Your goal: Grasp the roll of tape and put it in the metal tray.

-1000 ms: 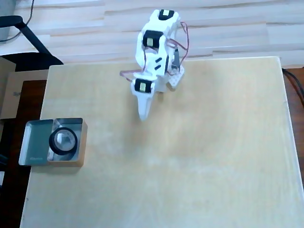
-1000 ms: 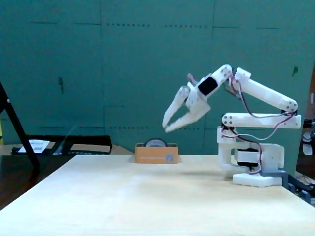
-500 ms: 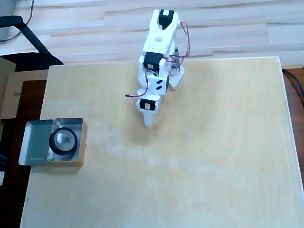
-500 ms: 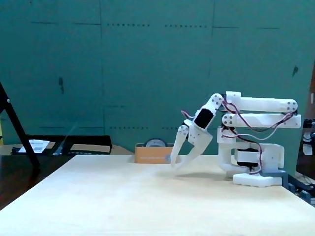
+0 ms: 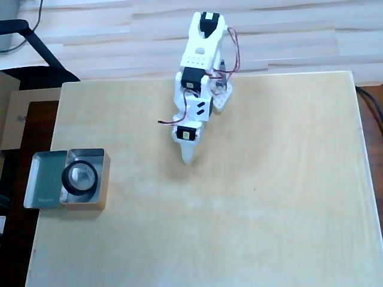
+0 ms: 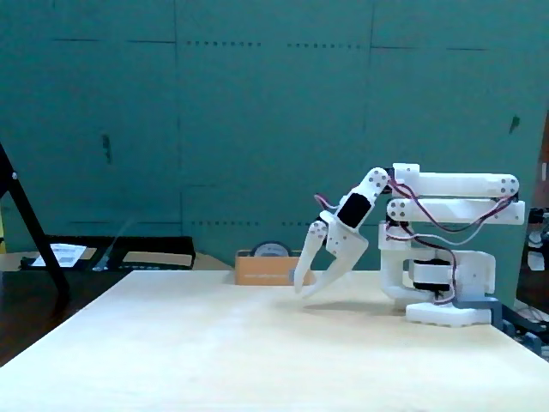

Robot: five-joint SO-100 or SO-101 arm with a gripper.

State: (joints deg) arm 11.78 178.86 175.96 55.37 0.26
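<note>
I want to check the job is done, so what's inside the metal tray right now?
The roll of tape sits inside the metal tray, against its left side in the overhead view. The floor under the ring is hidden. The claw is away, empty.

bare table (image 5: 251,197), metal tray (image 5: 42,179) at edge

White claw (image 5: 188,159) is hanging over pale wood-grain table (image 5: 251,197); off to its left in the overhead view, black roll of tape (image 5: 79,179) is sitting in silver, tan-sided metal tray (image 5: 43,179).
</note>
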